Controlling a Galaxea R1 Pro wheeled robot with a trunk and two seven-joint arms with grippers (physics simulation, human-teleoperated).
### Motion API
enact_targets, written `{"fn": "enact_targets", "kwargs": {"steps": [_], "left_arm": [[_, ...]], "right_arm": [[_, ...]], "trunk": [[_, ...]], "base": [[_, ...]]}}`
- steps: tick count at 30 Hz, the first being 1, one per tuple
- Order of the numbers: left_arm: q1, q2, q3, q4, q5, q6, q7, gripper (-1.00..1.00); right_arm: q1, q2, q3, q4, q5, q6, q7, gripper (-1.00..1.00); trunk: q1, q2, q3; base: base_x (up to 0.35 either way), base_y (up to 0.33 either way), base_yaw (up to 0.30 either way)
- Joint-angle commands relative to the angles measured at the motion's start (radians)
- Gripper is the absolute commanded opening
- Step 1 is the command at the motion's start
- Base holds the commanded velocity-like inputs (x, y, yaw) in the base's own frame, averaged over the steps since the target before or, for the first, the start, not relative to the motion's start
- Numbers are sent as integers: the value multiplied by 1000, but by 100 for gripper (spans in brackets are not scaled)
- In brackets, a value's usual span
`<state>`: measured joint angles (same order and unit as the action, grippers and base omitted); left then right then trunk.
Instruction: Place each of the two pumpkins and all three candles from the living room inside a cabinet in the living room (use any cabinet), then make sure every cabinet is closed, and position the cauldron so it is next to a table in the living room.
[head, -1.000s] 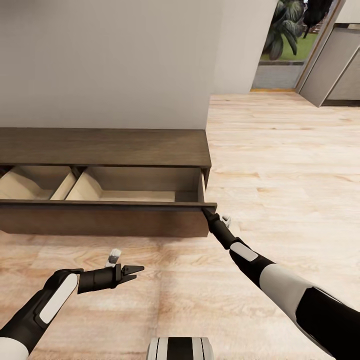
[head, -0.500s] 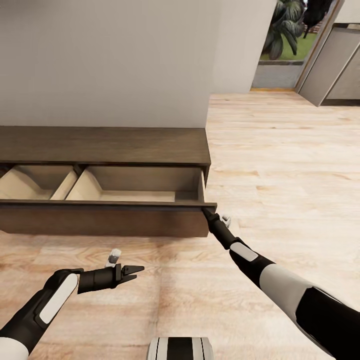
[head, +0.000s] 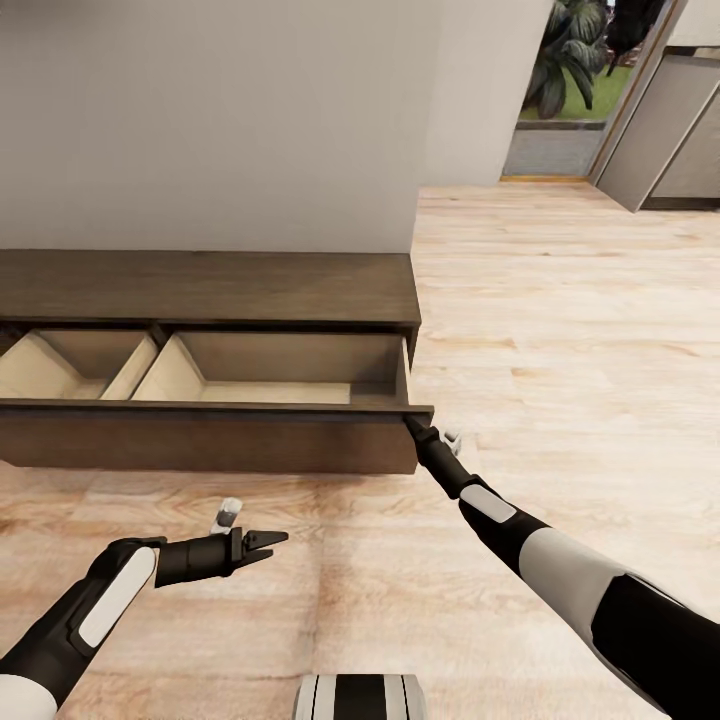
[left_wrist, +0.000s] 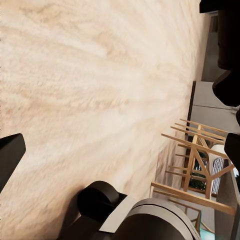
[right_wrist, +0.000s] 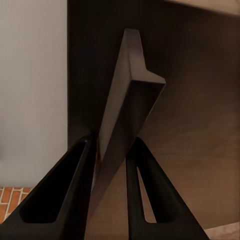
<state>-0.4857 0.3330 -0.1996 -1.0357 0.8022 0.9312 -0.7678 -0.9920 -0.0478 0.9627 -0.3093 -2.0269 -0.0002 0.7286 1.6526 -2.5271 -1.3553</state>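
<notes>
**Drawer out, right gripper on its front corner**

Head view: the cabinet (head: 210, 290) runs along the wall, low and dark brown. Its drawer front panel (head: 200, 440) is pulled out, showing 2 pale wood compartments (head: 280, 370) with nothing in them. The right gripper (head: 412, 424) reaches to the panel's right-hand top corner, touching it. The left gripper (head: 265, 545) hangs over the plank floor (head: 560, 330), well apart from the cabinet, its fingers parted with nothing between them. A doorway with plants (head: 570, 60) sits far right.

Left wrist view: pale floor planks, part of the robot's own body at the edge, and a light wooden frame (left_wrist: 195, 160) farther off. The fingers here are spread.

Right wrist view: the right gripper's 2 dark fingers (right_wrist: 65, 195) pinch the handle bar jutting from the panel's face, 1 on each side, pressed against the wood.
</notes>
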Motion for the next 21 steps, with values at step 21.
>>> {"fn": "enact_targets", "kwargs": {"steps": [21], "left_arm": [[-1,0,-1,0,3,3,-1,100]], "right_arm": [[-1,-1,7,9,-18,4,6,-100]], "trunk": [[0,0,-1]], "base": [[-52,0,0]]}}
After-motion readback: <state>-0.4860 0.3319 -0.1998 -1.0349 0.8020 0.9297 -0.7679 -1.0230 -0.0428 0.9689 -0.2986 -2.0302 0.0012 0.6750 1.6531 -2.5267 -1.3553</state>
